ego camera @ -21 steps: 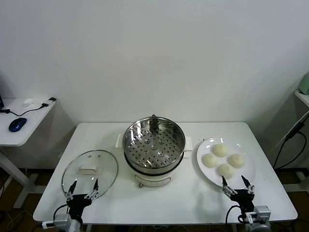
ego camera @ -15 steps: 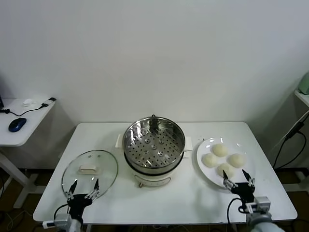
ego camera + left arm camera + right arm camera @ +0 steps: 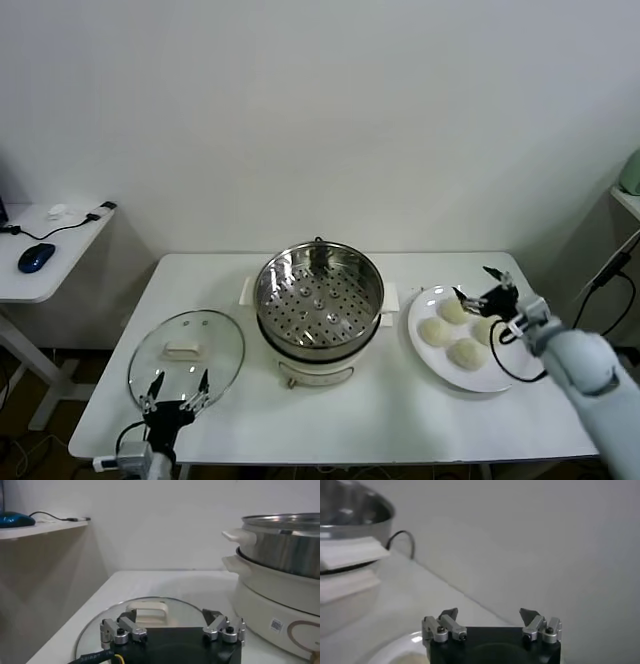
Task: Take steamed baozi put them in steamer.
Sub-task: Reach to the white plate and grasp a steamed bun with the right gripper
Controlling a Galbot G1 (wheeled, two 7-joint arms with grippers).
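The steamer (image 3: 319, 300), a shiny steel pot with a perforated tray on a cream base, stands mid-table with nothing in it. Several steamed baozi (image 3: 434, 331) lie on a white plate (image 3: 492, 378) to its right. My right gripper (image 3: 474, 284) hovers open over the far baozi (image 3: 453, 311), with nothing between its fingers. The right wrist view shows those open jaws (image 3: 488, 612), the plate's rim (image 3: 395, 650) below and the steamer (image 3: 350, 515) off to one side. At the table's near left edge my left gripper (image 3: 175, 383) rests open; in its wrist view it (image 3: 169, 615) has nothing in it.
A round glass lid (image 3: 186, 356) lies flat left of the steamer, just beyond the left gripper, and shows as the lid (image 3: 145, 611) in the left wrist view. A side desk with a blue mouse (image 3: 36, 257) stands far left. A cable hangs at the far right.
My right arm has lifted from the table's near edge and swung back over the plate, now above the far baozi. The left gripper has stayed put.
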